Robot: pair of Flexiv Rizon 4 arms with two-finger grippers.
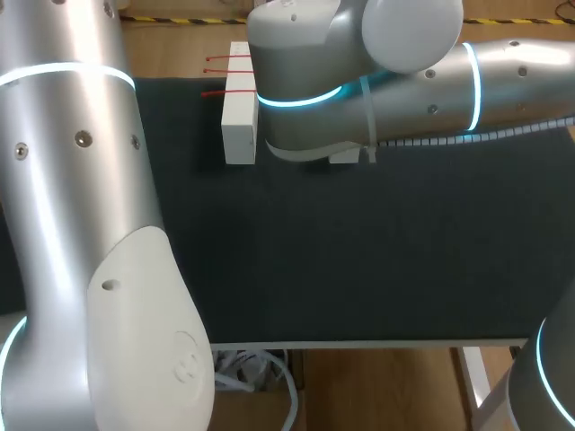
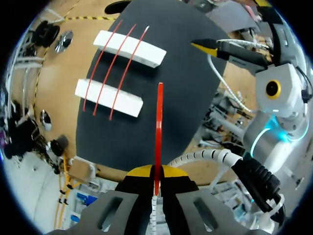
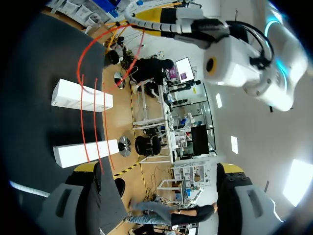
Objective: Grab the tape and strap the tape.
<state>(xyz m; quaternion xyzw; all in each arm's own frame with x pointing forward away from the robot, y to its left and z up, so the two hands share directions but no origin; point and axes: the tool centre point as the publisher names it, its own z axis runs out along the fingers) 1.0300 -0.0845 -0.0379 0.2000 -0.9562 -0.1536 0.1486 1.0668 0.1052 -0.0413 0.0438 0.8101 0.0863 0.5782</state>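
My left gripper (image 2: 155,175) is shut on one end of a thin red tape strip (image 2: 159,122), which stands out ahead of its fingers above the black mat (image 2: 161,58). In the right wrist view the same strip (image 3: 90,49) curves down from the left gripper (image 3: 155,15). Three more red strips (image 2: 113,73) lie side by side across two white blocks (image 2: 129,49) (image 2: 108,98). My right gripper (image 3: 159,169) is open, holds nothing, and hangs beside the blocks (image 3: 78,95). In the head view each arm hides its own gripper.
The head view has one white block (image 1: 239,112) with red strips (image 1: 226,63) at the back of the mat (image 1: 359,251); a corner of the second block (image 1: 345,156) peeks out under my right arm (image 1: 431,90). My left arm (image 1: 81,224) fills the near left.
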